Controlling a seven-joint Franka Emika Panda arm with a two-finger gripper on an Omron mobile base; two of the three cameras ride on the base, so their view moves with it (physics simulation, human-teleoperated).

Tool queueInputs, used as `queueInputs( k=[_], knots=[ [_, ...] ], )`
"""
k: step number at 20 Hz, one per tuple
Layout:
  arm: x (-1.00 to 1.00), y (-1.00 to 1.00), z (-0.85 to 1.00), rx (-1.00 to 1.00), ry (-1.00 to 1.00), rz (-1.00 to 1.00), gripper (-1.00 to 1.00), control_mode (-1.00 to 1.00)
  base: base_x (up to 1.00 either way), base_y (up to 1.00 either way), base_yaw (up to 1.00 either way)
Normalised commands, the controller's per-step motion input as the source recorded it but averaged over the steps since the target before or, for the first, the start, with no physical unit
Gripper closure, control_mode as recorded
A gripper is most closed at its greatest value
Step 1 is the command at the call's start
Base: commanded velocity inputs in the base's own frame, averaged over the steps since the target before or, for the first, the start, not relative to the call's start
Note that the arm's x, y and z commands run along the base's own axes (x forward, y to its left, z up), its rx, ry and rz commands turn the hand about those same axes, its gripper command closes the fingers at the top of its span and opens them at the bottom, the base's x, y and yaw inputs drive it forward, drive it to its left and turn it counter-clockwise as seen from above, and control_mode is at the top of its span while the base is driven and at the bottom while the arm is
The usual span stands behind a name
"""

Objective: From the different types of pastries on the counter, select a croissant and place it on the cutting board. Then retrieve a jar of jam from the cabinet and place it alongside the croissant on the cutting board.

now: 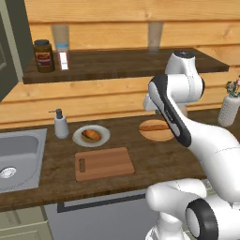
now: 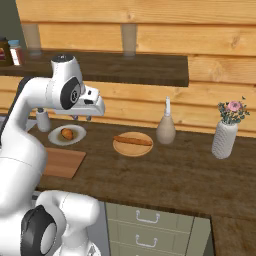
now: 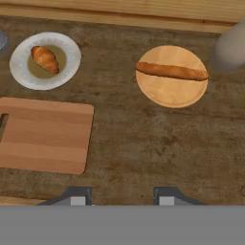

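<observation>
We're looking over the counter (image 1: 154, 161), a long dark wood worktop, w/ our white arm raised above it. The cutting board (image 3: 45, 134) is our landmark: pale wood, bare, slot handle at one end, lying flat near the counter's front edge.

Beyond the board, toward the wall, a white plate (image 3: 19, 72) is sitting just beside it, and the croissant (image 3: 45, 59), small and golden-brown, is resting on that plate; nothing is touching it. To the board's right, well apart, a round wooden plate (image 3: 172, 93) is carrying the long thin pastry stick (image 3: 172, 71). Probably each pastry is plated separately so we can pick one out w/o disturbing the other.

The gripper (image 3: 122, 197) is hanging above bare counter to the board's right, fingers apart, holding nothing, likely pausing high to survey both pastries before choosing.

The hand view is giving us the top-down layout. The left base view is adding a sink (image 1: 18, 159) and soap pump (image 1: 60, 124) left of the board, plus a shelf above w/ a dark jar (image 1: 43, 55). The right base view is adding a vase of flowers (image 2: 225, 135) and a tan bottle (image 2: 166, 129) far right of the board.
</observation>
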Motion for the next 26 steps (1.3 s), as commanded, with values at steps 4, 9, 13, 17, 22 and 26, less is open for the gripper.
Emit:
queueInputs(
  k=[4,9,13,17,22,26],
  knots=[
    [-0.09,0.41,-0.20,-0.11,0.00,0.08,-1.00,-1.00,0.00,0.00,0.00],
    [0.00,0.46,-0.12,-0.10,-0.02,0.17,-1.00,-1.00,0.00,0.00,0.00],
    [0.00,0.60,-0.10,0.03,-0.01,0.17,-1.00,-1.00,0.00,0.00,0.00],
    [0.01,0.48,-0.25,0.24,0.00,0.20,-1.00,-1.00,0.00,0.00,0.00],
    [0.22,0.55,-0.46,0.05,-0.07,0.17,-1.00,-1.00,0.00,0.00,0.00],
    [0.50,0.47,-0.18,0.00,0.02,0.00,-1.00,-1.00,0.00,0.00,0.00]
  ],
)
